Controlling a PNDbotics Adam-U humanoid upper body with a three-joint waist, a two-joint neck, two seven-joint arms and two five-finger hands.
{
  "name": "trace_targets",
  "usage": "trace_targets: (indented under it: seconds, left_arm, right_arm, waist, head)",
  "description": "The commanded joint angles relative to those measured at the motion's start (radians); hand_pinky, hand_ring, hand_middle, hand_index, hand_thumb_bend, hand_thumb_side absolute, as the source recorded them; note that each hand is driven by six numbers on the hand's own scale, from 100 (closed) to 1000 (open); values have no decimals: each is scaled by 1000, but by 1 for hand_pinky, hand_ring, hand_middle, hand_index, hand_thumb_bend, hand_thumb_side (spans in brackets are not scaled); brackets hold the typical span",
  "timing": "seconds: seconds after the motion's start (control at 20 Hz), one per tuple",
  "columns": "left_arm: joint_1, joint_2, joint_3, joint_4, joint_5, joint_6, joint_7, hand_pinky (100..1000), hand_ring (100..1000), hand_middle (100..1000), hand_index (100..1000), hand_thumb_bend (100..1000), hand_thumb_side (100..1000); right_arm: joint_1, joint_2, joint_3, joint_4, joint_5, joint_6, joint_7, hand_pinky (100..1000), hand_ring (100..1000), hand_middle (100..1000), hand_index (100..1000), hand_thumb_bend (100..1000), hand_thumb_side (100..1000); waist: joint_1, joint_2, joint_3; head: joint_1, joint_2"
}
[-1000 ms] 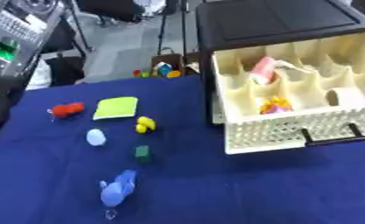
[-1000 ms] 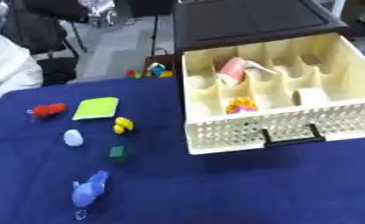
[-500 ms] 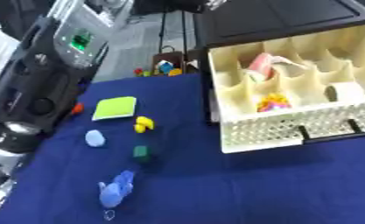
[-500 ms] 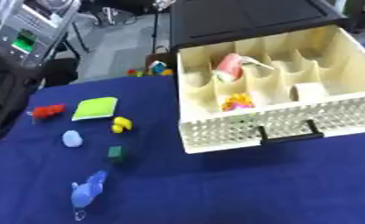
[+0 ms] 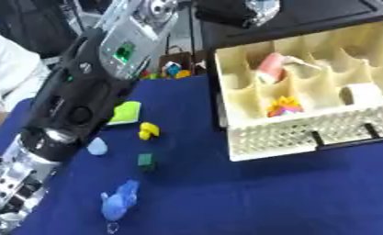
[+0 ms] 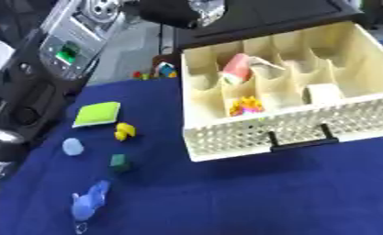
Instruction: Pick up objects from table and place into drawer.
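Left eye view
Left arm: a black and silver limb comes in along the left side and hides part of the table. The hand itself is partly cut off by the top edge, so whether its fingers are spread, curled or holding anything cannot be told.
Drawer: cream, pulled open at the right with its handle facing the robot, divided compartments exposed from above, which suits dropping things in.
Drawer contents: a pink and white thing in a rear compartment, a yellow and pink toy in a front one, a white roll further right.
Loose objects: on the blue cloth, well apart from the drawer, lie a yellow toy, a small green block, a pale blue piece and a blue toy nearest the robot.

Right eye view
Green flat pad: lies flat just beside the arm, fully shown here.
Spacing: the loose pieces sit apart from each other, so each could probably be taken singly.
Right hand: not shown in either view.
Task stage: judged early or midway, since several objects lie on the cloth and none is held in sight.
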Motion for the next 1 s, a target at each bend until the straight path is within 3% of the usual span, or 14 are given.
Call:
trace_targets:
  seconds: [0.05,0.35,0.55,0.65,0.8,1.0]
  left_arm:
    - [-25,10,-4,18,54,-6,-8,475,619,612,649,179,613]
    - [-29,-8,-15,70,79,-7,-6,528,680,674,698,235,619]
    - [-26,-15,-19,102,67,-27,-16,596,759,775,858,538,637]
    - [-23,-13,-19,106,59,-39,-28,614,777,804,930,647,640]
    - [-19,-10,-13,109,38,-48,-34,616,782,815,979,668,640]
    - [-10,-10,-4,112,19,-47,-18,605,773,802,964,637,647]
  right_arm:
    - [-19,-7,0,-9,-9,-21,-22,605,655,650,756,100,1000]
    - [-24,-4,3,-9,-11,-20,-25,607,655,646,755,100,1000]
    - [-24,-3,2,-9,-10,-19,-27,608,655,644,754,100,1000]
    - [-23,-3,1,-9,-10,-19,-27,608,655,644,754,100,1000]
    - [-22,-3,1,-9,-10,-18,-28,608,655,643,753,100,1000]
    - [-20,-4,-1,-9,-11,-17,-30,608,655,643,753,100,1000]
  waist:
    - [-5,-12,-3]
    - [6,-8,-17]
    - [7,-8,-17]
    - [7,-9,-17]
    - [7,-10,-15]
    - [4,-11,-13]
  head:
    - [-9,-8]
    - [-9,-15]
    - [-13,-15]
    - [-16,-14]
    - [-16,-13]
    - [-16,-11]
